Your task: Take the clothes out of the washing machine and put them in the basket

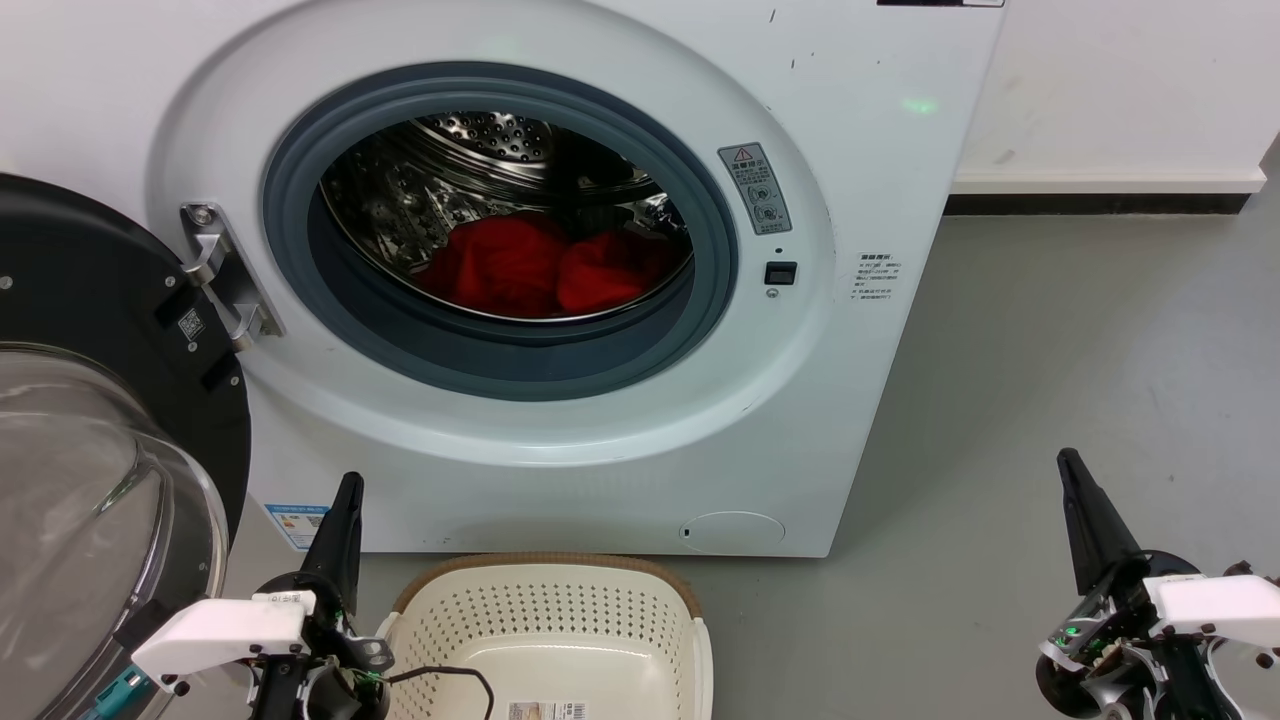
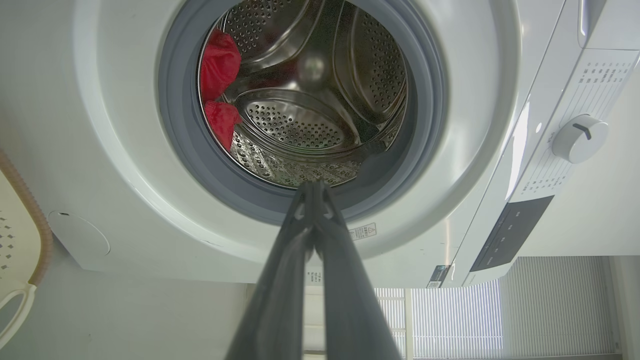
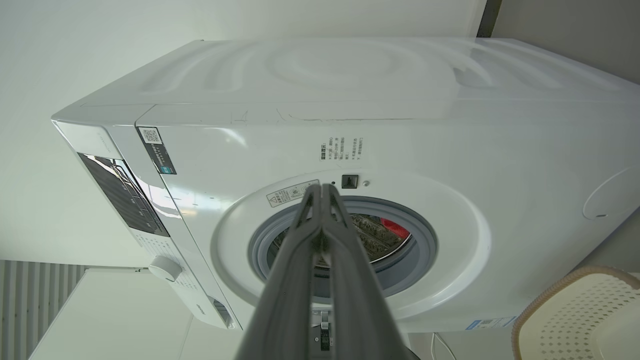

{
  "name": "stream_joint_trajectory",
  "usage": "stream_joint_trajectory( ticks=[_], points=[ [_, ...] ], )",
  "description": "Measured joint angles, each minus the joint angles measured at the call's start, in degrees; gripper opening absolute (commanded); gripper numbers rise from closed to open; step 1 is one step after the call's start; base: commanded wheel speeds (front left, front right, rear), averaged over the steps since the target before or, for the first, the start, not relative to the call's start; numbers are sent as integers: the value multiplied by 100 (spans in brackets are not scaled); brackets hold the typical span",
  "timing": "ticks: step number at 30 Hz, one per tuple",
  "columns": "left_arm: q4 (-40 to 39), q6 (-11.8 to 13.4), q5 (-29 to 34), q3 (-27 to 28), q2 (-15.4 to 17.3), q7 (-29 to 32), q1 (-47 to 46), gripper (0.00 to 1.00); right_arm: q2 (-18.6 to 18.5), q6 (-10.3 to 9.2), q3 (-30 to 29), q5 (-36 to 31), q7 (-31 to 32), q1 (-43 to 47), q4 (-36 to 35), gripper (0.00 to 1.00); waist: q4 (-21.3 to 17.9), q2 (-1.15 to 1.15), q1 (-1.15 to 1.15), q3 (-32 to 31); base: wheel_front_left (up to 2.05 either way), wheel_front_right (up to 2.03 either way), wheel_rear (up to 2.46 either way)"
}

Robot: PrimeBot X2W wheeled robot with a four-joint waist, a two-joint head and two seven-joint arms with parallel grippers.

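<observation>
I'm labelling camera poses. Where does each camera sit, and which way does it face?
Head view: on the head, looking forward and down at the washing machine, the clothes inside, the basket; left gripper and right gripper show, shut.
Left wrist view: from the left wrist, along its fingers into the drum.
Right wrist view: from the right wrist, along its fingers at the machine's front.
All share the clothes.

- The left gripper [image 1: 349, 487] sits low on the left of the head view. Its two dark fingers are pressed together, with the tips pointing up and leaning slightly right.
- The right gripper [image 1: 1068, 460] sits low on the right, closed likewise, with its tips leaning slightly left.
- Neither holds anything.
</observation>
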Motion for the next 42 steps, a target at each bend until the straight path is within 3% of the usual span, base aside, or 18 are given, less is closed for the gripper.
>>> stream_joint_trajectory(
  ticks=[40, 41, 42],
  points=[
    [0, 0, 0, 0, 0, 0, 0, 0, 0, 0, 0, 0, 0, 0, 0, 0, 0, 0, 0, 0, 0, 0, 0],
    [108, 8, 0, -19, -11, -3, 78, 100, 3, -1, 4, 2, -1, 74, 100, 100, 0, 0, 0, 0, 0, 0, 0],
    [157, 9, 0, -26, -18, -3, 137, 100, 4, -1, 9, 2, 0, 128, 145, 100, 0, 0, 0, 1, 0, 0, 0]
  ],
)
